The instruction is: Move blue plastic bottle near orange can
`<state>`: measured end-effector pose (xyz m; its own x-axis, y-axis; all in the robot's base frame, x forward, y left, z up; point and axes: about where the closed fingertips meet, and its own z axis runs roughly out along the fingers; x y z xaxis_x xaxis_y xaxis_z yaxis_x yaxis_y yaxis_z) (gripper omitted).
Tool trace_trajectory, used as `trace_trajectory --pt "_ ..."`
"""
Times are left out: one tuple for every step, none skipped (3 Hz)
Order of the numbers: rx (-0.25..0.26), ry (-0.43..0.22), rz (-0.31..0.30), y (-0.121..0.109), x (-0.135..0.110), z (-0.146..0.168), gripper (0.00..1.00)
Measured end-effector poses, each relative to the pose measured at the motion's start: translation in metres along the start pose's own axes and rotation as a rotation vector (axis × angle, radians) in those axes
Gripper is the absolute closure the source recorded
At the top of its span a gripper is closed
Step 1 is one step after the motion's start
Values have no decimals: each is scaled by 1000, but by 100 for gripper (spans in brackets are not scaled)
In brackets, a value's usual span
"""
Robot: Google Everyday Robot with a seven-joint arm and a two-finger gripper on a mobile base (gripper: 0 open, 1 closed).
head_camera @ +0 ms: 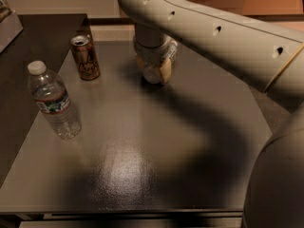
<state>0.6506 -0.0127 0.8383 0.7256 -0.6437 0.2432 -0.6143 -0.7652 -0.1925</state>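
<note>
Arm stretched across; gripper (153, 70) low, fingers (165, 70) closing on blue plastic bottle (151, 75).

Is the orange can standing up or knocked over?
Upright: the orange can stands on its base on the table, silver top up. The gripper hangs low to its right in view.

The gripper (153, 73), closing on the bottle (151, 75), hangs at upper centre over the table (142, 170). Open tabletop separates it from the can (85, 57) at upper left. The water bottle (53, 101) blocks the left edge, and the arm (213, 32) spans the upper right. The lower middle is open.
</note>
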Motion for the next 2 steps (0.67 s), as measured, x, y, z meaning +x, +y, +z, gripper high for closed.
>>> trace_trajectory --pt "44 8 -19 5 1 -14 86" --pt "122 17 -85 19 -10 -40 100"
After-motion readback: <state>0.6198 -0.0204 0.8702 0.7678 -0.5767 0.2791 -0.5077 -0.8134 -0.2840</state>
